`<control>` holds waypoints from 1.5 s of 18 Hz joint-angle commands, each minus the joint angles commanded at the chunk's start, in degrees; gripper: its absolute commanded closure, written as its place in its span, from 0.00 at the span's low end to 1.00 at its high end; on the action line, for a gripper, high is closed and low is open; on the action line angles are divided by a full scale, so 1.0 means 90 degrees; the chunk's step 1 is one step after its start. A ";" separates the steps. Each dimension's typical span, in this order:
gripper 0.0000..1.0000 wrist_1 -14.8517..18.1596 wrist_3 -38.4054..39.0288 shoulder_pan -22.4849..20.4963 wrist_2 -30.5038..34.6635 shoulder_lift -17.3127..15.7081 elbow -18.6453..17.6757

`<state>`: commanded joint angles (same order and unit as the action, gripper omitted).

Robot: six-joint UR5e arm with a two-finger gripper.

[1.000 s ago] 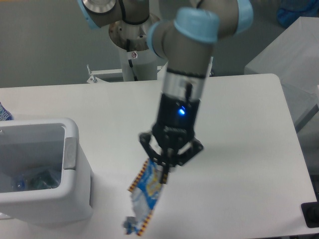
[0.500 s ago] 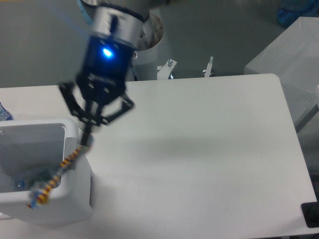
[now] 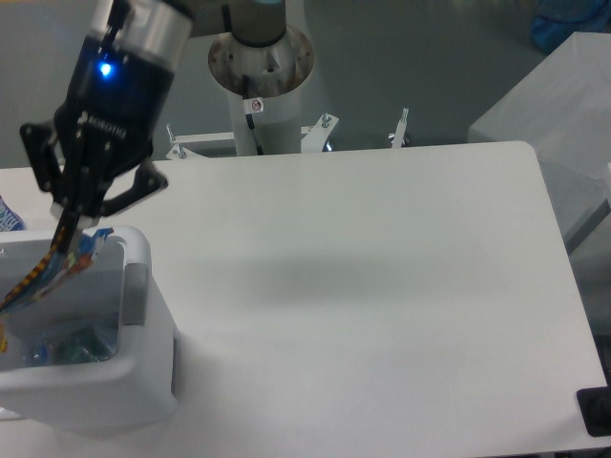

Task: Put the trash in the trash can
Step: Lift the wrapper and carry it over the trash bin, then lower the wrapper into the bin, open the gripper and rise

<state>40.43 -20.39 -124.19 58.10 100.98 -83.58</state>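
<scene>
My gripper (image 3: 73, 226) hangs over the back rim of the white trash can (image 3: 143, 315) at the table's left front. It is shut on the top of the blue snack wrapper (image 3: 43, 273), which dangles down into the can's opening. Inside the can, at the bottom, lies a crushed clear plastic bottle (image 3: 67, 345), only partly visible.
The white table (image 3: 382, 286) spreads to the right of the can. The arm's base column (image 3: 260, 72) stands behind the table's back edge. A grey box (image 3: 549, 105) sits off the far right. A bit of blue-white object (image 3: 8, 218) shows at the left edge.
The gripper has carried the wrapper from the table's middle front leftward, over the can. In the last half second it moved farther left, and the wrapper now hangs inside the opening.
</scene>
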 joint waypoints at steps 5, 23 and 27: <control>0.97 0.0019 -0.0010 0.0137 0.0010 0.0040 -0.0029; 0.00 0.0039 -0.1111 -0.0712 0.1824 0.0059 -0.0282; 0.00 0.0127 -0.1922 -0.0928 0.3131 0.0127 -0.0449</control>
<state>41.57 -37.69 -132.54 86.28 102.13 -87.62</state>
